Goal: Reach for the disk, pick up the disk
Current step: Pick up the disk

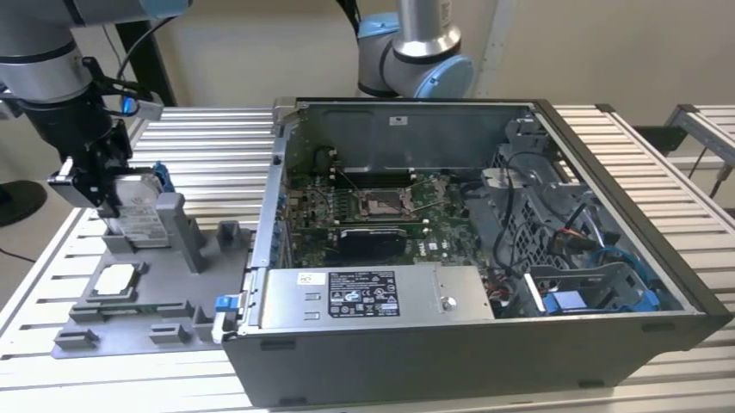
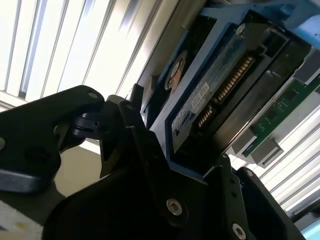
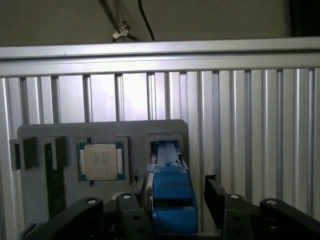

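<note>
The disk (image 1: 140, 211) stands on edge in a slot of the grey fixture plate (image 1: 155, 314) at the exterior view's left, its silver face and blue rails showing. My gripper (image 1: 113, 191) has come down over its top. In the first wrist view the disk's blue rail (image 3: 172, 192) lies between my two black fingers (image 3: 214, 197), and a thin gap shows on one side, so the gripper (image 3: 175, 202) is open around it. The second wrist view shows the disk's label and connector edge (image 2: 210, 100) close up between the fingers (image 2: 145, 145).
A small square chip (image 3: 102, 160) sits in the fixture beside the disk's slot. An open computer case (image 1: 483, 344) with a labelled silver box (image 1: 367, 297) stands to the exterior view's right. A second robot arm (image 1: 414, 52) stands behind it. The table (image 1: 219, 155) is slatted aluminium.
</note>
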{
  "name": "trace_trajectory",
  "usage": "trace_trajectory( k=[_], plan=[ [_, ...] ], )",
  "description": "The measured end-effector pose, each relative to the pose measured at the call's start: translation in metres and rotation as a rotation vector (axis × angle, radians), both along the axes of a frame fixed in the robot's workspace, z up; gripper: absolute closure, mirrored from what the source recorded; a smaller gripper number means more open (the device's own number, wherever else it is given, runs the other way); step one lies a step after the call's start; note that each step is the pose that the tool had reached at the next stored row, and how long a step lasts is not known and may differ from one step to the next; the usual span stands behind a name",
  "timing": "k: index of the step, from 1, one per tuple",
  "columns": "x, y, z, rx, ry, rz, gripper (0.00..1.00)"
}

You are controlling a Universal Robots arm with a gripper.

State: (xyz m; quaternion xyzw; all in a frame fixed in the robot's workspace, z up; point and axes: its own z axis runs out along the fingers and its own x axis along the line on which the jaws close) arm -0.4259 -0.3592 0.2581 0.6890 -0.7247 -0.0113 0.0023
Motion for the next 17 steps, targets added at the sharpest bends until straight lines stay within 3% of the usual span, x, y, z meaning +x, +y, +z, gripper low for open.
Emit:
trace_trajectory(
  k=[14, 15, 17],
  plan=[
    [0.0000, 0.0000, 0.0022, 0.0000, -0.0002, 0.000, 0.00],
    [0.0000, 0.0000, 0.0022, 0.0001, -0.0003, 0.000, 1.00],
    [0.0000, 0.0000, 0.0022, 0.0002, -0.0003, 0.000, 1.00]
  ],
)
